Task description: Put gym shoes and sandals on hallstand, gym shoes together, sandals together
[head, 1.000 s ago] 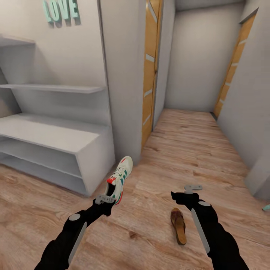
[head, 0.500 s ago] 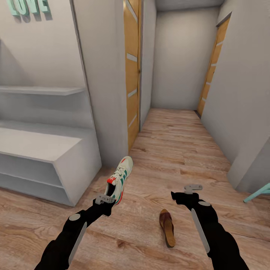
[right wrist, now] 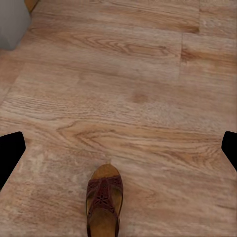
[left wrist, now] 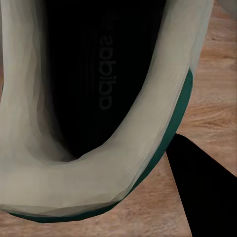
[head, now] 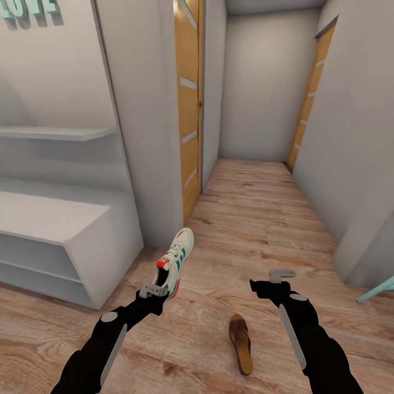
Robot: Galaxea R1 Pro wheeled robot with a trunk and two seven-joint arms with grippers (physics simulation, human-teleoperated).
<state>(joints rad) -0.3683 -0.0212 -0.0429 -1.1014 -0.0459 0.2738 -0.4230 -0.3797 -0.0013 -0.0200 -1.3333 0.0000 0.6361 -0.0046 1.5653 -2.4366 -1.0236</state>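
Head view: the left gripper [head: 155, 289] holds a gym shoe [head: 176, 260] by its heel end, toe pointing up and away, lifted above the corridor floor [head: 262, 219]. The right gripper [head: 280, 274] hangs empty above the planks; whether its jaws stand wide or narrow cannot be told here. A brown sandal [head: 241, 350] lies flat on the floor between the two arms, nearer the right arm [head: 306, 339]. The hallstand [head: 71, 230] stands at the left, well apart from both grippers; its bench top and the open lower shelves that show carry no shoes. Wooden doors [head: 189, 109] line the corridor beyond.

Left wrist view: the shoe's pale collar [left wrist: 123, 163] and green trim curve around its dark insole, with one dark finger [left wrist: 207, 192] beside the outer wall, confirming the grasp.

Right wrist view: the jaws stand wide, dark fingertips [right wrist: 10, 153] at opposite edges; the sandal's [right wrist: 104, 202] strapped front lies on the planks between them, untouched.
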